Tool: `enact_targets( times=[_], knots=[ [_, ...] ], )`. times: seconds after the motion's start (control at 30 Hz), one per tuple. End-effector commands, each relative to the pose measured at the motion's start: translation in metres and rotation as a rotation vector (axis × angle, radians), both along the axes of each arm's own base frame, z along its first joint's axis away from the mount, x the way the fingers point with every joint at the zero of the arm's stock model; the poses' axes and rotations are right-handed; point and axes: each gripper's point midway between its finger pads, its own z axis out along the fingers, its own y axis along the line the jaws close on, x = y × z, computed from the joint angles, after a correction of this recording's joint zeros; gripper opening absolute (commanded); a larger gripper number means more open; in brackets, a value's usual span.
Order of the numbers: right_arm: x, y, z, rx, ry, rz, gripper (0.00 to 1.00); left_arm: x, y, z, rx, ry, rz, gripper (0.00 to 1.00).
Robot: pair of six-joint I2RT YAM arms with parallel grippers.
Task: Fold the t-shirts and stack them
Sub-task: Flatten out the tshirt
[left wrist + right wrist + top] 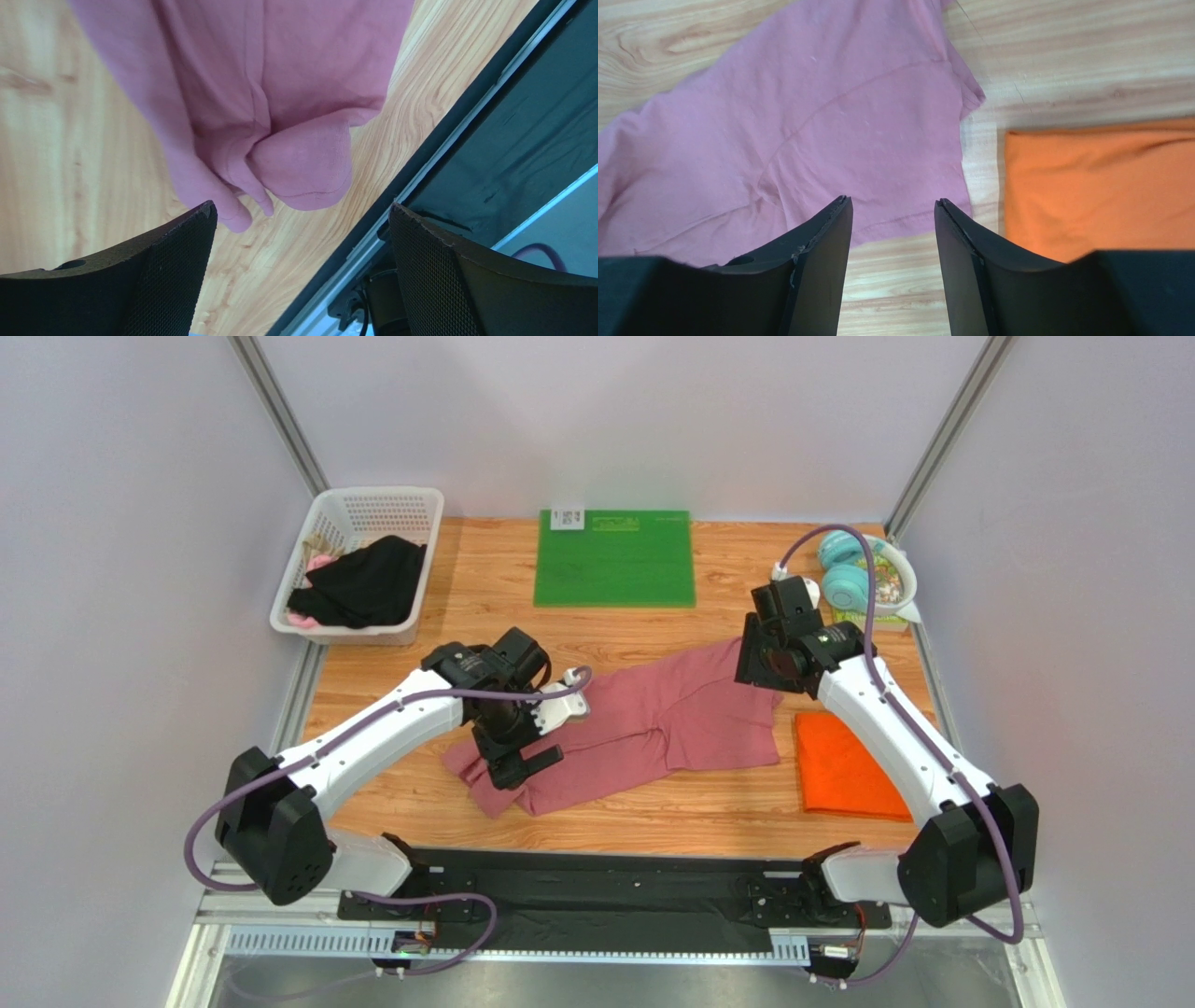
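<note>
Orange t-shirt (842,767) lies folded by the table's right edge. The pink t-shirt (659,728) sprawls mid-table, its long axis slanting near-left to far-right. The left gripper (302,217), spread wide and empty, hovers at its bunched near-left end. The right gripper (892,203), parted and empty, hangs over the far-right end.

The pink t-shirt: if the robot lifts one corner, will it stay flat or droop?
Probably droop: the pink t-shirt lies in soft, bunched folds, so it looks floppy. It seems thin, so likely light. Pushed, it would probably crumple on the wooden table rather than slide.
</note>
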Motion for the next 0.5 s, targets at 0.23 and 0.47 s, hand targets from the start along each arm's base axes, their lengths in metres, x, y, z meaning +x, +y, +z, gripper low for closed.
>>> enact_targets(
  times=[0.23,0.47],
  knots=[
    [-0.05,-0.026,-0.047,-0.04,0.146,-0.162,0.53,0.025,0.017,-0.03,0.063,-0.027,0.066,0.96],
    [-0.079,-0.023,-0.079,0.011,0.242,-0.222,0.52,0.044,0.026,-0.022,0.028,-0.044,0.131,0.96]
  ],
)
